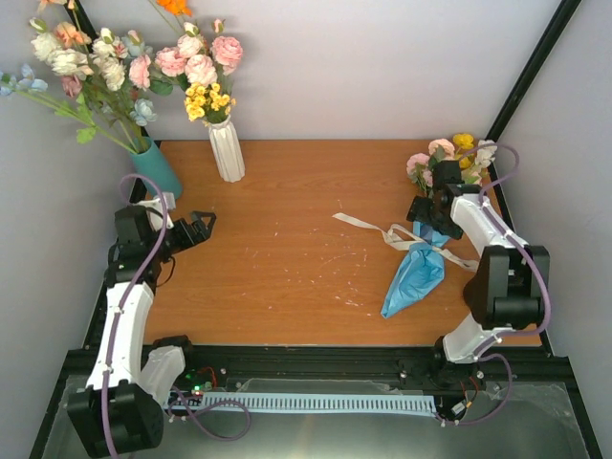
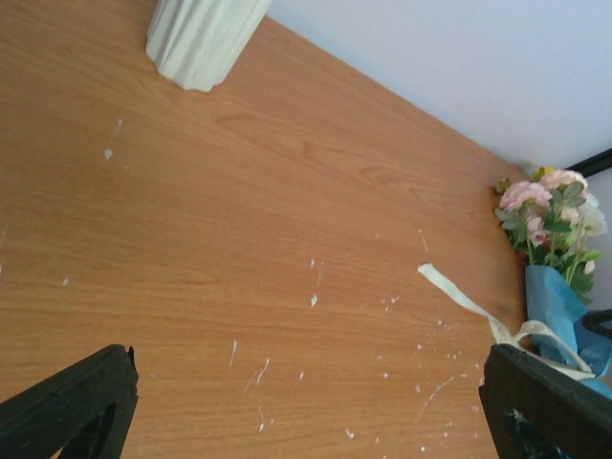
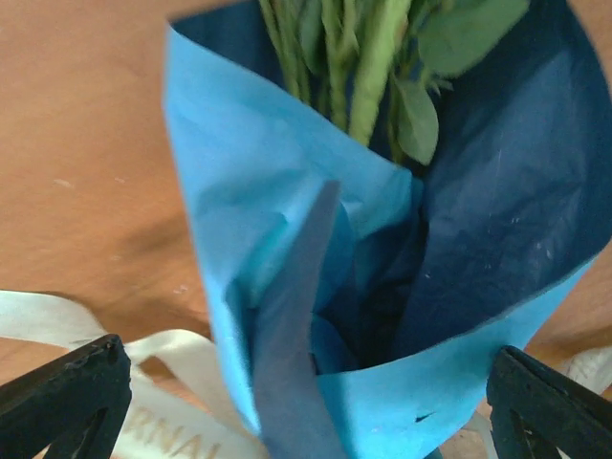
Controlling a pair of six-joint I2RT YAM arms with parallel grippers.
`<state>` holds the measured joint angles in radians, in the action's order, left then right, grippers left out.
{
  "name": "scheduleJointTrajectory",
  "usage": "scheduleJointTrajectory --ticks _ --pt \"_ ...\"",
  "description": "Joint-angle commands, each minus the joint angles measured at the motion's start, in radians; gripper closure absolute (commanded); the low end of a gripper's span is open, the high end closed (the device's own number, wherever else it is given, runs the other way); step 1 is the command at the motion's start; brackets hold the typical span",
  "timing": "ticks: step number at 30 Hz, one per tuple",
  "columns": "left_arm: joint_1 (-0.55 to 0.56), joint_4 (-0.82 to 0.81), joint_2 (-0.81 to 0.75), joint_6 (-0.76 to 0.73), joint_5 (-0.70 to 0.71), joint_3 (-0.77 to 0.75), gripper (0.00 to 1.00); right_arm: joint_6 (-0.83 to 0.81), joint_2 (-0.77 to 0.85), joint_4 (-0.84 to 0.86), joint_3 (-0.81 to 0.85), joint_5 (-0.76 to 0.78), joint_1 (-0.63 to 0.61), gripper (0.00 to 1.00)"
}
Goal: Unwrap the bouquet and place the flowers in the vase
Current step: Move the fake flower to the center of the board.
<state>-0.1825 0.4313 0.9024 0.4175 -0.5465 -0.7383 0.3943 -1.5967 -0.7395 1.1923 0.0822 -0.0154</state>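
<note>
The bouquet lies at the table's right side, its pink, cream and yellow flowers (image 1: 448, 155) toward the back corner. Its blue paper (image 1: 413, 275) trails toward the front, loosened into a cone. The beige ribbon (image 1: 371, 227) crosses the paper, one tail on the wood to the left. In the right wrist view the paper (image 3: 277, 239) gapes open around the green stems (image 3: 368, 67). My right gripper (image 1: 427, 212) is open, its fingers wide on either side of the paper's upper end. My left gripper (image 1: 203, 226) hangs open over bare wood at the left (image 2: 306, 402). The vases are at the back left.
A white ribbed vase (image 1: 227, 151) and a teal vase (image 1: 158, 170), both with large bunches, stand at the back left. The white vase's base (image 2: 206, 43) shows in the left wrist view. Walls close the back and both sides; a black frame post runs behind the right arm.
</note>
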Motion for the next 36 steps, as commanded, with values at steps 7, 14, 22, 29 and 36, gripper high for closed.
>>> scheduleJointTrajectory --ticks 7,14,22,29,36 --pt "0.020 0.018 -0.064 -0.037 0.017 0.051 0.03 0.023 -0.145 -0.047 0.004 0.032 0.004 0.08" --pt "0.023 0.014 -0.037 -0.040 0.007 0.047 0.04 -0.003 -0.208 -0.022 0.015 -0.011 -0.022 0.39" --pt "0.022 0.004 -0.025 -0.039 -0.007 0.049 0.06 0.044 -0.242 -0.020 0.062 -0.056 -0.177 0.49" --pt "0.028 0.003 -0.024 -0.038 -0.015 0.050 0.07 0.173 -0.293 0.017 0.107 -0.075 -0.389 0.48" --pt "0.046 -0.001 -0.020 -0.039 -0.015 0.052 0.07 0.247 -0.373 0.029 0.191 -0.091 -0.540 0.48"
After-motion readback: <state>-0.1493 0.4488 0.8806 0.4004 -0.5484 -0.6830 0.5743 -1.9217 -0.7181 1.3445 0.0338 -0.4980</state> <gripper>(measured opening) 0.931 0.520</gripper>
